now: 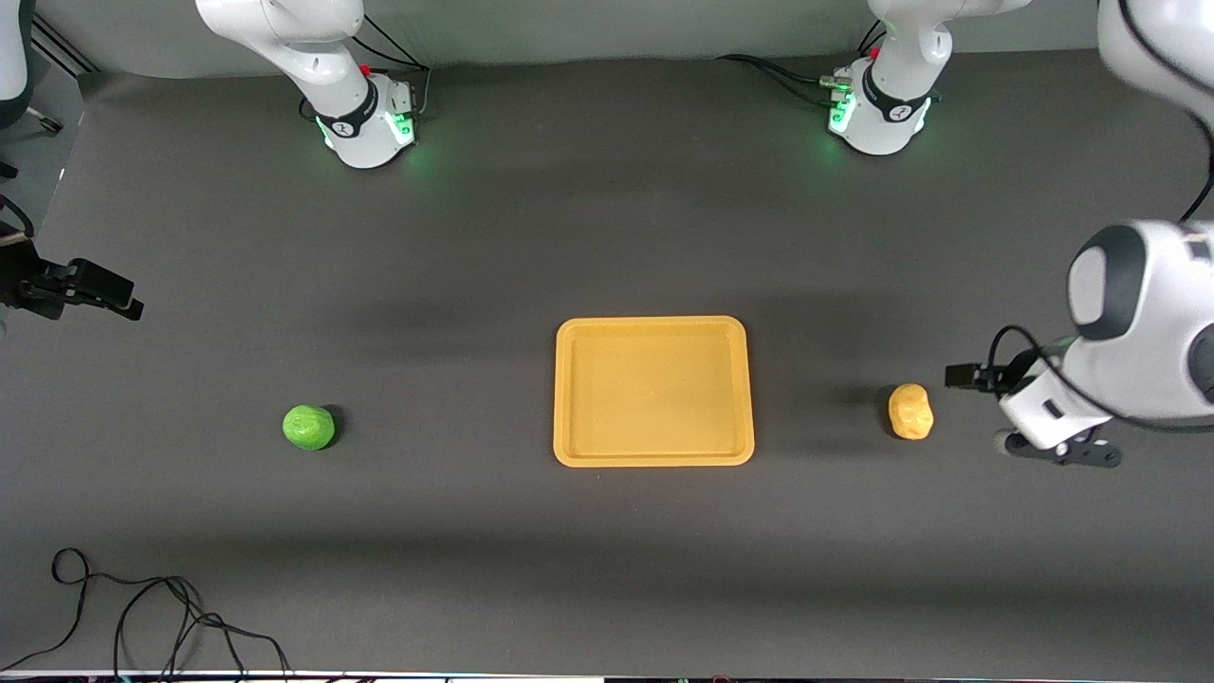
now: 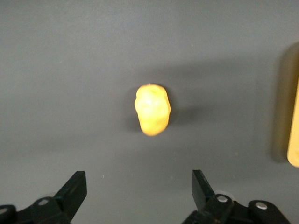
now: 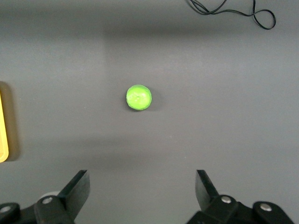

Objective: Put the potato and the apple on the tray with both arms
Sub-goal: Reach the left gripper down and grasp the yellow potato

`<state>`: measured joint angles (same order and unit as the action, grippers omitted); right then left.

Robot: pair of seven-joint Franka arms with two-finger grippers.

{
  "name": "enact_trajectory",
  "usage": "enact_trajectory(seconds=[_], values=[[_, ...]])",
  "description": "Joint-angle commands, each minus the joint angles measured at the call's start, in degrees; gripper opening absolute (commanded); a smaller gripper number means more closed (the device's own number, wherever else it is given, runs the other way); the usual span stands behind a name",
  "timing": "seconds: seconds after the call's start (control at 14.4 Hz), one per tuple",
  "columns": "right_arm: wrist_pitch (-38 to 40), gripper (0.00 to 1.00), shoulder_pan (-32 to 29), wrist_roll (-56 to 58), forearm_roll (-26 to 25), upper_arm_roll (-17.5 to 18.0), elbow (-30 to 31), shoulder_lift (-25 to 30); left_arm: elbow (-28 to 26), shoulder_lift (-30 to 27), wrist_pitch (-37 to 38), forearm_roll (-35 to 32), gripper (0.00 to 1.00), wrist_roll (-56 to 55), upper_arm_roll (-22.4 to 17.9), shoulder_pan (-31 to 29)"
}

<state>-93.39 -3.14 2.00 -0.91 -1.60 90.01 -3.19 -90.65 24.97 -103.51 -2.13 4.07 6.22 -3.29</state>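
Observation:
The orange-yellow tray [image 1: 652, 391] lies in the middle of the table with nothing on it. The yellow-orange potato [image 1: 910, 411] lies on the table beside the tray, toward the left arm's end. My left gripper [image 1: 969, 376] hangs in the air beside the potato, open and empty. The left wrist view shows the potato [image 2: 152, 109] ahead of the open left gripper [image 2: 138, 179], with the tray's edge [image 2: 294, 140] at the side. The green apple [image 1: 308, 427] lies toward the right arm's end. My right gripper [image 1: 104, 292] is open and empty, high above the table's end; the right wrist view shows the apple [image 3: 138, 97] ahead of the gripper [image 3: 142, 179].
A loose black cable [image 1: 142, 617] lies near the table's front corner at the right arm's end, also in the right wrist view [image 3: 233, 11]. The arm bases [image 1: 370, 123] [image 1: 877, 114] stand along the edge farthest from the front camera. The tray's rim [image 3: 3, 135] shows in the right wrist view.

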Motion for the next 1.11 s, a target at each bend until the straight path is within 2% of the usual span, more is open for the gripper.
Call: enact_trajectory(seconds=[0.0, 0.14, 0.28, 0.69, 0.9, 1.04], values=[[-0.8, 1.00, 0.1, 1.1, 0.6, -0.2, -0.8, -3.1, -4.1, 0.1, -5.3, -0.4, 1.00, 0.6, 0.0, 0.1], [-4.4, 1.00, 0.2, 1.3, 3.6, -0.2, 1.3, -4.4, -7.2, 0.7, -9.5, -2.1, 1.00, 0.5, 0.0, 0.1], [-8.5, 1.00, 0.2, 1.2, 3.7, -0.3, 5.0, -4.0, -8.3, 2.5, -12.7, -2.2, 1.00, 0.3, 0.0, 0.0], [-10.1, 1.00, 0.2, 2.0, 3.0, -0.3, 5.3, -5.4, -9.4, 6.9, -19.3, -2.5, 1.00, -0.6, 0.0, 0.6], [-12.5, 1.00, 0.1, 5.4, 2.1, -0.3, 5.1, -7.3, -14.8, 6.8, -27.4, -2.5, 1.00, -3.4, 0.0, 0.7], [-13.0, 1.00, 0.1, 5.5, 2.1, -0.3, 5.3, -9.5, -16.2, 7.0, -29.7, -2.6, 1.00, -4.2, 0.0, 0.8]])
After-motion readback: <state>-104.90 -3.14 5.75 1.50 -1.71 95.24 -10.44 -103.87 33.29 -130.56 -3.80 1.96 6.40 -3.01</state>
